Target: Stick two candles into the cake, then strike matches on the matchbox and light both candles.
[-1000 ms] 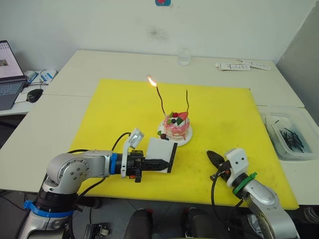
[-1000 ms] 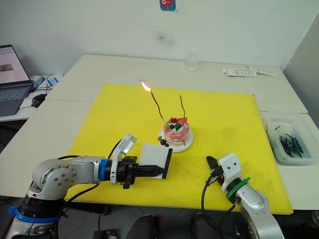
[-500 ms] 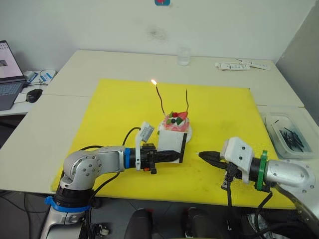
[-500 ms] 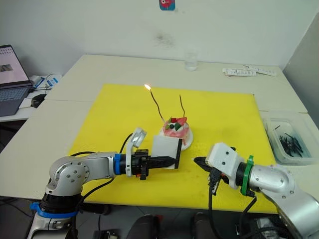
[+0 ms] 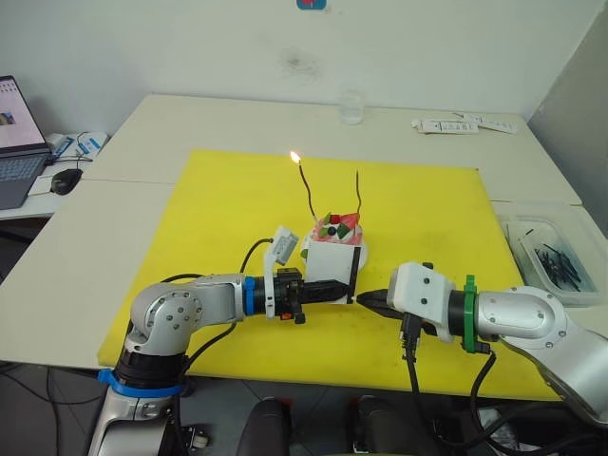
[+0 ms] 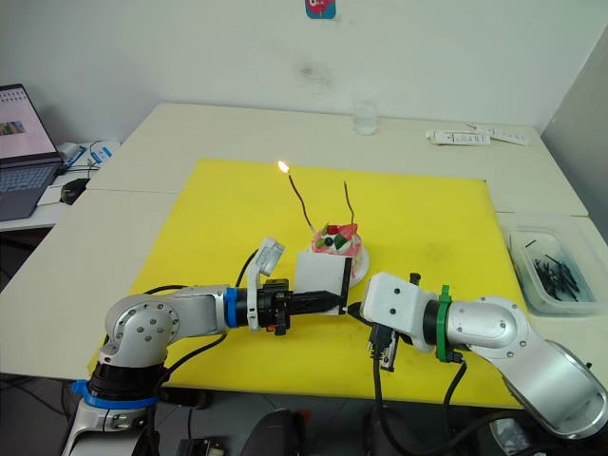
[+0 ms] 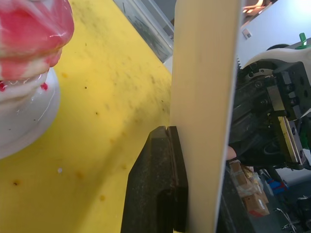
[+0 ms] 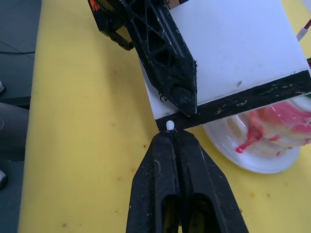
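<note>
Right gripper (image 8: 171,133): fingers pressed together, pinching a match (image 8: 170,126) whose white head touches the black strip of the matchbox (image 8: 228,53). Left gripper (image 5: 334,291): clamped on the matchbox, holding it upright just in front of the cake (image 5: 336,231), tips pointing at the right gripper. Cake on white plate (image 8: 252,155), centre of yellow mat (image 5: 228,199), directly behind the matchbox. Two candles stuck in the cake: left candle (image 5: 306,186) burning, right candle (image 5: 360,193) unlit. Clear tray (image 5: 549,249) of dark sticks on the table's right side.
</note>
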You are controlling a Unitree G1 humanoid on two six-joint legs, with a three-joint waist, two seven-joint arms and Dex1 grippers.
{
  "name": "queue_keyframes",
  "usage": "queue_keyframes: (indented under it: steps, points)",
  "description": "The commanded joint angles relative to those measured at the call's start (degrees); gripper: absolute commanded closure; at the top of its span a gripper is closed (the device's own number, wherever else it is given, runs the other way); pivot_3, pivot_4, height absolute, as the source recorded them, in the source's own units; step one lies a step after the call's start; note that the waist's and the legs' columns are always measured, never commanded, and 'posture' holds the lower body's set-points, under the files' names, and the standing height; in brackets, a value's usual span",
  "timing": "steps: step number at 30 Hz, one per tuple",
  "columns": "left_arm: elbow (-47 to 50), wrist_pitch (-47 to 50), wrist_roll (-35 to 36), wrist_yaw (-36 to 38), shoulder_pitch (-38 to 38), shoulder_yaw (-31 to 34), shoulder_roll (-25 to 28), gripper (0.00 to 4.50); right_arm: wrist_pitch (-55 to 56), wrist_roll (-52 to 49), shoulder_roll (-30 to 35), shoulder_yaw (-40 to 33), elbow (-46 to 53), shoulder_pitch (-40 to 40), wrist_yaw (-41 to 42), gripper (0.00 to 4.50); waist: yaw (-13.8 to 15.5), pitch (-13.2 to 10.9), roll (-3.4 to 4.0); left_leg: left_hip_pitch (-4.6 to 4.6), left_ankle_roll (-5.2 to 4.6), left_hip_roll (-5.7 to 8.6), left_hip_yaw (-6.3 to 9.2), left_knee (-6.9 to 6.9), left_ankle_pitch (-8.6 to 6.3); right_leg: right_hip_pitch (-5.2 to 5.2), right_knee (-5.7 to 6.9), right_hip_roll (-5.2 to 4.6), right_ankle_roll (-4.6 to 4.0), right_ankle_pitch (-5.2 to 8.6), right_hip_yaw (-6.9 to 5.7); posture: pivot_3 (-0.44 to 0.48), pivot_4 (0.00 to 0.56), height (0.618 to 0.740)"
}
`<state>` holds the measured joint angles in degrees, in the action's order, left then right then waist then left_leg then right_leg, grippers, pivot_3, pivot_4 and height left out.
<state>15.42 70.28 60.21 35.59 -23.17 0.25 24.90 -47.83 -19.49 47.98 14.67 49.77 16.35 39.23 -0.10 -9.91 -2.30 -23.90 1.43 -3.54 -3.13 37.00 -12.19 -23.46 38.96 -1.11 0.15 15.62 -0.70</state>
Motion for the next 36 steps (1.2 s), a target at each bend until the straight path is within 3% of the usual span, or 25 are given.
queue_keyframes:
  steps: [1,15,19,25,33,36]
  points:
    - [1.3,-0.7,0.3,0.4,-0.5,0.1,-0.2,4.50,1.2,1.3,-0.5,0.0,0.3,0.6,-0.7,4.49,0.0,0.0,0.00,0.00,0.00,0.00,0.00,0.00,0.00,0.00,0.00,0.00,0.00,0.00,0.00,0.000,0.150,0.706]
    - [2.8,0.1,2.6,-0.4,-0.1,-0.2,-2.5,4.50,1.7,5.3,-2.8,4.4,-1.7,1.8,-1.0,4.49,0.0,0.0,0.00,0.00,0.00,-0.02,0.00,0.00,0.00,0.00,0.00,0.00,0.00,0.00,0.00,0.000,0.150,0.706]
    - [2.6,-1.3,2.9,-2.1,-3.3,0.7,-5.4,4.50,4.5,6.1,-2.4,8.9,-5.4,2.2,3.6,4.49,0.0,0.0,0.00,0.00,0.00,-0.01,0.00,0.00,0.00,0.00,0.00,0.00,0.00,0.00,0.00,0.000,0.150,0.706]
    - [2.0,-4.1,1.0,1.2,-11.9,5.6,1.5,4.50,8.2,3.6,4.6,6.0,-3.1,-1.7,12.2,4.49,0.3,-0.1,-0.09,-0.14,0.00,0.06,0.02,0.03,0.00,-0.05,-0.03,0.10,0.02,-0.01,-0.07,0.000,0.150,0.706]
    - [7.6,-3.3,2.4,5.1,-6.0,4.9,8.0,4.50,4.9,0.5,2.6,0.6,-2.3,-0.6,10.6,4.49,-0.4,-0.1,-0.11,0.00,0.01,-0.08,0.06,-0.04,0.00,-0.03,0.02,0.00,0.07,0.05,-0.04,0.000,0.150,0.706]
    - [7.9,-2.7,2.1,8.1,-1.4,4.6,11.8,4.50,2.2,-1.8,2.5,-5.2,-2.3,1.7,9.5,4.49,-0.5,-0.1,-0.07,0.05,0.01,-0.08,-0.01,-0.03,0.00,-0.03,0.04,0.00,0.06,0.04,0.01,0.000,0.150,0.706]
